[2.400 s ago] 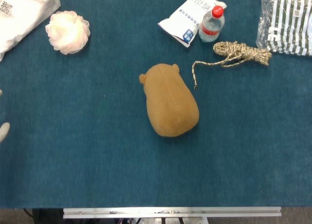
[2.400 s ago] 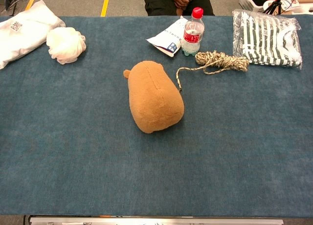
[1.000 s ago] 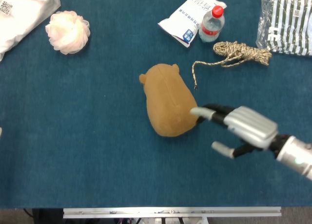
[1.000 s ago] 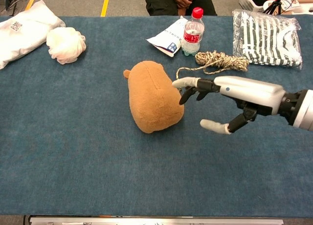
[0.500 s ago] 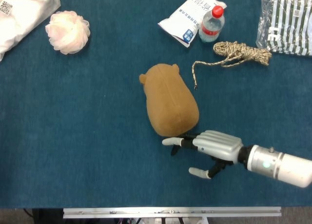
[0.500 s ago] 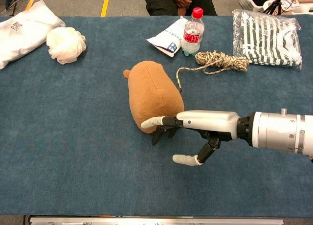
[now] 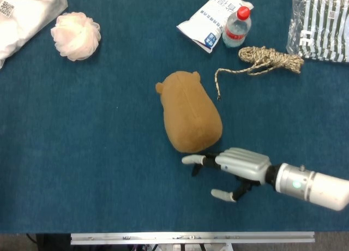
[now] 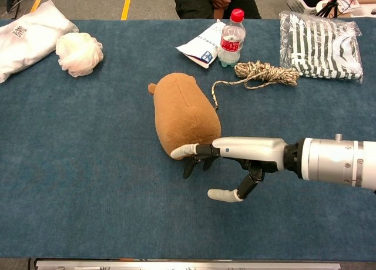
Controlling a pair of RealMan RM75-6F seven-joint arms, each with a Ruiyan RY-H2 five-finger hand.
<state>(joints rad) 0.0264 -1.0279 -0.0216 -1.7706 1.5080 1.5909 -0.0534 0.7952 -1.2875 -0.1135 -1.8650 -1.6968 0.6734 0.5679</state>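
Note:
A brown plush animal lies in the middle of the blue table cloth, its ears pointing away from me. My right hand reaches in from the right at the plush's near end, fingers spread and holding nothing. Its fingertips touch or nearly touch the plush's near edge, and the thumb hangs apart below. My left hand is not visible in either view.
Behind the plush lie a coiled rope, a water bottle with a red cap and a white packet. Striped cloth in a bag sits far right. A pink bath puff and a white bag lie far left.
My right hand came in from the right, first level with the plush's side, then dropped to its near end. Over the last half second it barely shifted. The left hand's fingertips left the frame.

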